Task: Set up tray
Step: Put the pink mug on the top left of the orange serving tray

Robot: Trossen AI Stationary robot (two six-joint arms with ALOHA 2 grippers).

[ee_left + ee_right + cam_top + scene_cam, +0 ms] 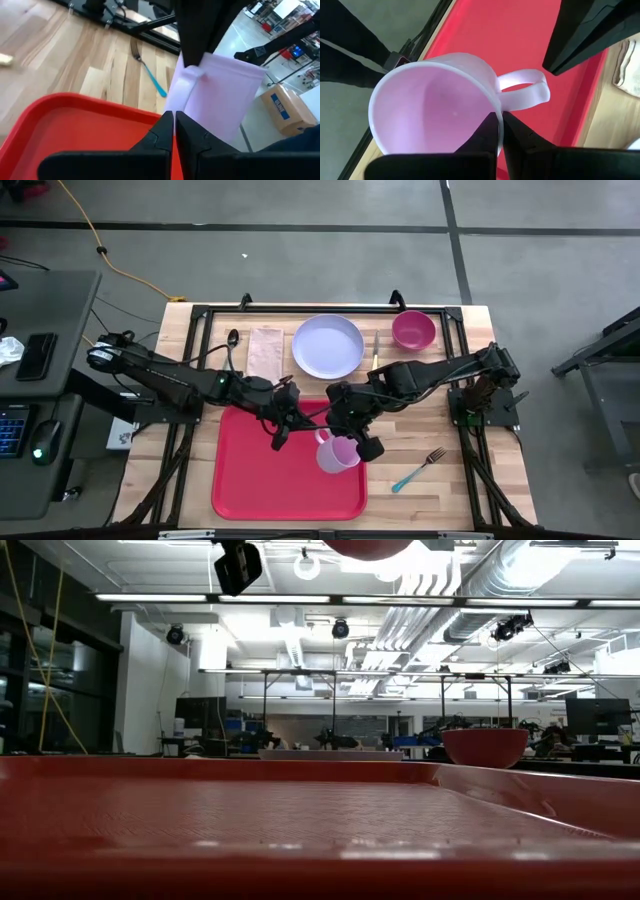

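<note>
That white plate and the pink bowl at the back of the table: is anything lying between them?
Yes. In the high view a slim utensil, apparently a knife, lies on the table between the plate and the bowl.

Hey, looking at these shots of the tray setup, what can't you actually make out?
- High view: the rim of the pink mug where the right gripper grips it is hidden by that gripper.
- Low view: the fork and napkin are hidden behind the tray rim.
- Left wrist view: the mug's bottom is cut off by the left gripper.
</note>
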